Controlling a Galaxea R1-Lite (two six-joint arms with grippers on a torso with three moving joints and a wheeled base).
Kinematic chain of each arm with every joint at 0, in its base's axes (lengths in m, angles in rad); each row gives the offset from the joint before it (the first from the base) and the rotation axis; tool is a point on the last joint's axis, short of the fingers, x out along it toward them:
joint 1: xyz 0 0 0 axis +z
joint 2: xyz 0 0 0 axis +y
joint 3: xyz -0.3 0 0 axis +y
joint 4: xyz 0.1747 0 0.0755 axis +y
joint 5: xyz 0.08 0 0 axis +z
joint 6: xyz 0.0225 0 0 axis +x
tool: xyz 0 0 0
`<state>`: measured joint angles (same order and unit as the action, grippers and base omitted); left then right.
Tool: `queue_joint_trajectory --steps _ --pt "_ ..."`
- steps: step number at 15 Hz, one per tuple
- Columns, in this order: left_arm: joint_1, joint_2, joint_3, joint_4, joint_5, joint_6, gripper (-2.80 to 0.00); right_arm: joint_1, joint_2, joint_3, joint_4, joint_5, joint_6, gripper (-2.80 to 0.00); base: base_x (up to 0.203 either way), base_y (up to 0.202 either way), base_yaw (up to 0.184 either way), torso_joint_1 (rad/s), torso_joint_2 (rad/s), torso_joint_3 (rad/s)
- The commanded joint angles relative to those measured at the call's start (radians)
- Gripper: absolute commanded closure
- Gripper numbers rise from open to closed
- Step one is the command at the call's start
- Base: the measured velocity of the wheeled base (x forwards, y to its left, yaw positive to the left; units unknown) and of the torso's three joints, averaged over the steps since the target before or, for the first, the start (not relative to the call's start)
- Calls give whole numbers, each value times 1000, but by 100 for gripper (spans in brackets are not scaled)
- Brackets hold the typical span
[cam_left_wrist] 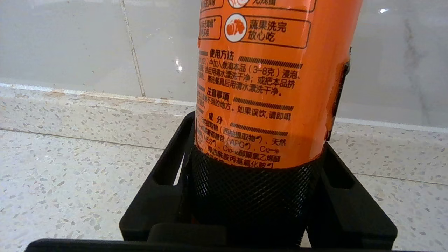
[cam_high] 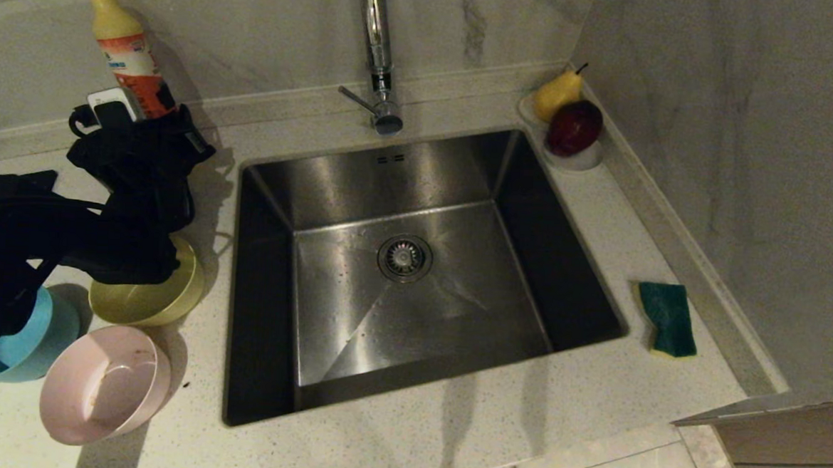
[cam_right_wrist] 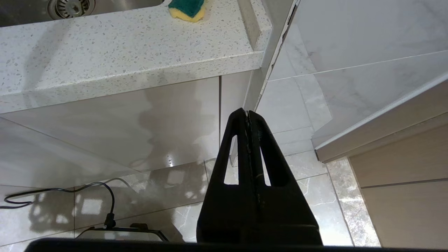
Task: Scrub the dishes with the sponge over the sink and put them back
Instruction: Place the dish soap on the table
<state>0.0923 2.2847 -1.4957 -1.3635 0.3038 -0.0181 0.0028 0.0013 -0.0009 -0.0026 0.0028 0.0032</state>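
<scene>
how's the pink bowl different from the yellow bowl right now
The pink bowl sits nearest the counter's front edge, in plain sight; the yellow bowl lies farther back, partly hidden under the left arm. The pink bowl shows brownish smears inside; on the visible part of the yellow bowl I see none. Both are small round bowls of like size, on the counter left of the sink.

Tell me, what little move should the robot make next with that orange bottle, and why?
Probably lift the detergent bottle off the counter and carry it toward the dishes. The left gripper is closed around its base, the pink bowl shows brown smears, and the sponge lies untouched right of the sink. The right gripper hangs parked just off the counter's front edge.
</scene>
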Motion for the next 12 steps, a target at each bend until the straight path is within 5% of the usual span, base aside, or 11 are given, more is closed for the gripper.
queue_joint_trajectory --steps 1,12 --pt "3 -9 13 -6 3 1 0 1 0 0 0 0 0 0 0 0 0 0 0 0" --pt "12 10 -75 3 1 -11 0 2 0 1 0 0 0 0 0 0 0 0 0 0"
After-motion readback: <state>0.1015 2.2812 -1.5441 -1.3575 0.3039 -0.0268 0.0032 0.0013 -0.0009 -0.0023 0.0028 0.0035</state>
